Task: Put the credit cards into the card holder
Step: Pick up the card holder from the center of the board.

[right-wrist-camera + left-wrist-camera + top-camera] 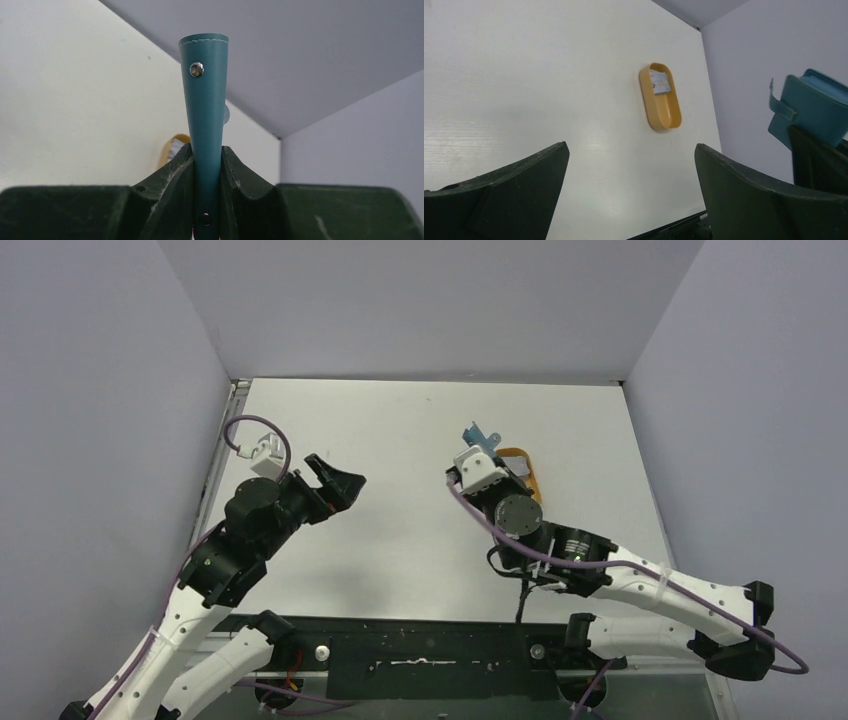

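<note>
The teal-blue card holder (477,433) is held off the table, clamped edge-on in my right gripper (487,451). In the right wrist view the card holder (205,95) stands up between the shut jaws of the right gripper (206,152), its snap button showing. It also shows at the right edge of the left wrist view (819,107). The credit cards (659,81) lie in the far end of the orange oval tray (664,112). My left gripper (338,486) is open and empty above the table's left middle, its fingers (519,192) wide apart.
The orange tray (527,468) lies on the white table just right of the right wrist, partly hidden by it; its rim (167,145) peeks out in the right wrist view. Grey walls close the table at the back and sides. The arm bases stand along the near edge.
</note>
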Controlling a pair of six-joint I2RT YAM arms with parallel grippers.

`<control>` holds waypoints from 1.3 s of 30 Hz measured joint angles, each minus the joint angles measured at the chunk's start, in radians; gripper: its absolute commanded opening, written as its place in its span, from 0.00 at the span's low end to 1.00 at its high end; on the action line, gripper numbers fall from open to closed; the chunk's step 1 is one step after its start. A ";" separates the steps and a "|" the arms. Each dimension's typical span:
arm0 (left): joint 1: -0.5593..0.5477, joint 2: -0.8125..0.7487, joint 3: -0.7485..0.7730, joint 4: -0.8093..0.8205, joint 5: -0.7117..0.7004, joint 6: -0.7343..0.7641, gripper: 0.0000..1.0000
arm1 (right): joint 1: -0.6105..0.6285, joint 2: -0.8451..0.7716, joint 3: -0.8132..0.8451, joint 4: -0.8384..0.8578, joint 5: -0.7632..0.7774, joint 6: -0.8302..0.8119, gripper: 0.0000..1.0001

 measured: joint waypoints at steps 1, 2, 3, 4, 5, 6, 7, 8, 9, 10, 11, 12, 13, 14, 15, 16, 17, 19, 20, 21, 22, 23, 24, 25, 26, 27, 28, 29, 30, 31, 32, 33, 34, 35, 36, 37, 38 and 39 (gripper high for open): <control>0.000 -0.003 -0.001 0.016 0.014 0.007 0.97 | 0.025 0.010 -0.032 0.102 0.048 -0.113 0.00; 0.000 -0.005 -0.002 0.036 0.031 0.012 0.97 | 0.044 0.024 -0.067 0.209 0.089 -0.227 0.00; 0.000 -0.005 -0.002 0.058 0.048 0.020 0.97 | 0.060 0.042 -0.101 0.317 0.122 -0.340 0.00; 0.000 -0.006 -0.002 0.077 0.064 0.027 0.97 | 0.072 0.064 -0.133 0.424 0.149 -0.447 0.00; 0.000 -0.005 -0.002 0.101 0.082 0.034 0.97 | 0.081 0.089 -0.160 0.523 0.171 -0.550 0.00; 0.000 -0.005 -0.003 0.126 0.100 0.042 0.97 | 0.088 0.111 -0.179 0.603 0.184 -0.630 0.00; 0.000 -0.005 -0.004 0.149 0.118 0.051 0.97 | 0.097 0.138 -0.202 0.701 0.197 -0.727 0.00; 0.000 -0.006 -0.005 0.171 0.132 0.058 0.97 | 0.104 0.163 -0.220 0.790 0.209 -0.817 0.00; 0.000 -0.009 -0.006 0.195 0.147 0.064 0.97 | 0.110 0.187 -0.233 0.868 0.216 -0.897 0.00; 0.000 -0.012 -0.010 0.223 0.163 0.070 0.97 | 0.118 0.206 -0.242 0.934 0.220 -0.965 0.00; 0.000 -0.015 -0.013 0.248 0.176 0.076 0.97 | 0.127 0.220 -0.248 0.994 0.225 -1.025 0.00; 0.000 -0.018 -0.017 0.276 0.191 0.079 0.97 | 0.133 0.230 -0.251 1.036 0.227 -1.066 0.00; 0.000 -0.019 -0.019 0.295 0.201 0.080 0.97 | 0.140 0.239 -0.253 1.084 0.228 -1.110 0.00; 0.000 -0.018 -0.021 0.318 0.216 0.081 0.97 | 0.146 0.245 -0.255 1.121 0.228 -1.147 0.00; 0.000 -0.016 -0.022 0.338 0.228 0.081 0.97 | 0.150 0.249 -0.255 1.159 0.229 -1.180 0.00; 0.000 -0.013 -0.023 0.356 0.240 0.081 0.97 | 0.155 0.252 -0.256 1.196 0.229 -1.210 0.00; 0.000 -0.011 -0.024 0.376 0.249 0.080 0.97 | 0.156 0.253 -0.256 1.222 0.229 -1.232 0.00; 0.000 -0.010 -0.035 0.424 0.263 0.076 0.97 | 0.162 0.254 -0.267 1.281 0.227 -1.284 0.00; 0.000 -0.010 -0.046 0.449 0.270 0.069 0.97 | 0.164 0.254 -0.276 1.313 0.226 -1.314 0.00; 0.000 -0.010 -0.055 0.466 0.273 0.061 0.97 | 0.167 0.254 -0.288 1.347 0.223 -1.345 0.00; 0.000 -0.010 -0.059 0.478 0.274 0.053 0.97 | 0.171 0.254 -0.299 1.374 0.217 -1.371 0.00; 0.000 -0.010 -0.062 0.489 0.274 0.045 0.97 | 0.177 0.254 -0.314 1.410 0.205 -1.402 0.00; 0.000 -0.010 -0.062 0.500 0.274 0.031 0.97 | 0.182 0.254 -0.331 1.444 0.192 -1.434 0.00; 0.000 -0.010 -0.062 0.512 0.275 0.023 0.97 | 0.188 0.254 -0.347 1.474 0.177 -1.465 0.00; 0.000 -0.009 -0.062 0.531 0.277 0.011 0.97 | 0.192 0.254 -0.362 1.500 0.161 -1.492 0.00; 0.000 -0.008 -0.062 0.551 0.280 0.001 0.97 | 0.195 0.254 -0.373 1.521 0.145 -1.517 0.00; 0.000 -0.004 -0.062 0.572 0.285 -0.009 0.97 | 0.198 0.253 -0.383 1.538 0.130 -1.537 0.00; 0.000 0.003 -0.059 0.589 0.293 -0.021 0.97 | 0.201 0.252 -0.392 1.555 0.115 -1.558 0.00; 0.000 0.010 -0.053 0.600 0.299 -0.026 0.97 | 0.203 0.250 -0.398 1.568 0.101 -1.576 0.00; 0.000 0.027 -0.040 0.616 0.313 -0.035 0.97 | 0.205 0.249 -0.402 1.577 0.090 -1.591 0.00; 0.000 0.043 -0.028 0.626 0.326 -0.042 0.97 | 0.207 0.249 -0.403 1.584 0.082 -1.603 0.00; 0.000 0.064 -0.010 0.636 0.346 -0.048 0.97 | 0.209 0.249 -0.403 1.594 0.071 -1.616 0.00; -0.002 0.086 0.008 0.648 0.366 -0.052 0.97 | 0.213 0.249 -0.403 1.603 0.063 -1.629 0.00; -0.005 0.105 0.021 0.656 0.383 -0.055 0.97 | 0.216 0.249 -0.403 1.613 0.053 -1.638 0.00; -0.011 0.129 0.036 0.663 0.403 -0.056 0.97 | 0.220 0.249 -0.403 1.621 0.045 -1.648 0.00; -0.020 0.150 0.047 0.668 0.419 -0.057 0.97 | 0.223 0.249 -0.403 1.628 0.037 -1.655 0.00; -0.030 0.169 0.055 0.670 0.435 -0.058 0.97 | 0.225 0.249 -0.403 1.633 0.031 -1.661 0.00; -0.041 0.184 0.060 0.670 0.448 -0.058 0.97 | 0.228 0.249 -0.403 1.640 0.026 -1.668 0.00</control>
